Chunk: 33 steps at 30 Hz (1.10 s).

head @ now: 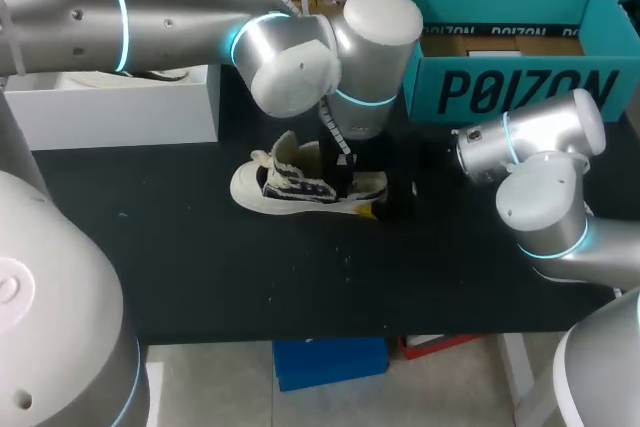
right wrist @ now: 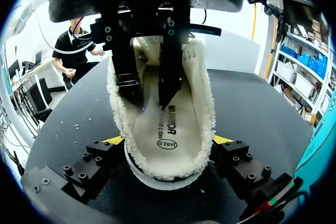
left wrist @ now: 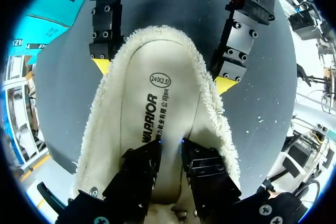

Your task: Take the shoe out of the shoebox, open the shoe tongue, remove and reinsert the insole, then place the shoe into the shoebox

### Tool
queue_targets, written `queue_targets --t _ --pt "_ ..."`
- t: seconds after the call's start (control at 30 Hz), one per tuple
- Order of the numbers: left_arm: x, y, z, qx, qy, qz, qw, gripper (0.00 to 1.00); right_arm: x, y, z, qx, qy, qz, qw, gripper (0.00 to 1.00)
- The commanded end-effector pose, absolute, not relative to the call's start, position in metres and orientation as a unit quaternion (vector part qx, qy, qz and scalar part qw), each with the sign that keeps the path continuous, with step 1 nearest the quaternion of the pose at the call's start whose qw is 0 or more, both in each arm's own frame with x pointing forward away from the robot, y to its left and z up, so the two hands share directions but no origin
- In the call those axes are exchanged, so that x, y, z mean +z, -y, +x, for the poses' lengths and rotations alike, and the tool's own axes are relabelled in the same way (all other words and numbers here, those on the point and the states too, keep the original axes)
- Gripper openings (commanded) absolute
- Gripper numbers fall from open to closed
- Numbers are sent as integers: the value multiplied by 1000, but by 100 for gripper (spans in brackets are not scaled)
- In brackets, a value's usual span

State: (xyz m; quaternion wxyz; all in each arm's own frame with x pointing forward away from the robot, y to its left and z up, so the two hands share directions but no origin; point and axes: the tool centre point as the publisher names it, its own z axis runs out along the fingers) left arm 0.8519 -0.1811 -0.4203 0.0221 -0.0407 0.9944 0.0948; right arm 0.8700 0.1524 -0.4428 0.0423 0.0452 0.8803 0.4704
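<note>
Shoe [head: 300, 187] out of shoebox [head: 520, 92] – heel clamped between right gripper [right wrist: 168, 141] tips, left gripper [left wrist: 171, 153] down on insole [left wrist: 157, 77] inside, pinching or not can't tell – insole step unfinished, reboxing left.

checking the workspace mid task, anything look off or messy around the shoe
Only small white specks scattered over the black table around the shoe, like lint or crumbs. The shoe itself stands upright with its insole lying flat inside. Nothing looks torn, tipped or spilled.
</note>
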Motion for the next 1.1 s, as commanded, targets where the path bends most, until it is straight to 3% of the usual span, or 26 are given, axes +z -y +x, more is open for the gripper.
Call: queue_targets --t 0.03,0.63,0.77,0.9,1.1 --pt "-469 177 853 133 -989 -38 51 27 -442 -152 872 469 -881 46 42 0" --pt "-484 144 884 105 -973 -76 190 24 -442 -152 872 469 -881 46 42 0" --pt "-481 140 891 80 -972 -84 204 33 -442 -152 872 469 -881 46 42 0" --pt "-485 135 901 65 -972 -85 208 26 -442 -152 872 469 -881 46 42 0" --pt "-491 135 912 49 -972 -77 218 25 -442 -152 872 469 -881 46 42 0"
